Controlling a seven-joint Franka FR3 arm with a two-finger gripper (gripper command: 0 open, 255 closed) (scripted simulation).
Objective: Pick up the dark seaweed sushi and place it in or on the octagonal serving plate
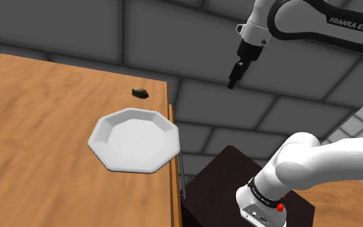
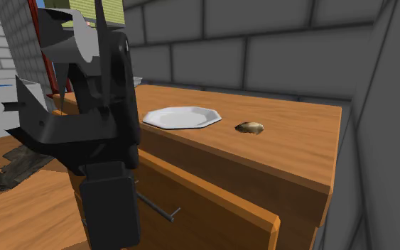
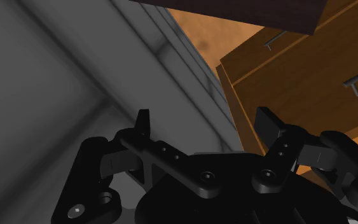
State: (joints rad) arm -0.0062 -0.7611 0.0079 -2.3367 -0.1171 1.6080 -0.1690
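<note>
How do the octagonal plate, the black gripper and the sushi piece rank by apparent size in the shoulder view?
Largest: octagonal plate.
Second: black gripper; it hangs beside the table, so nearness may distort this.
Smallest: sushi piece.

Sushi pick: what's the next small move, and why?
Probably swing the end effector toward the shoulder view's left and down, to hover above the sushi. The end effector is open and hangs high, apparently past the edge of the wooden counter, well apart from the sushi. The sushi lies ungrasped on the wood, near the white plate but not touching it.
</note>
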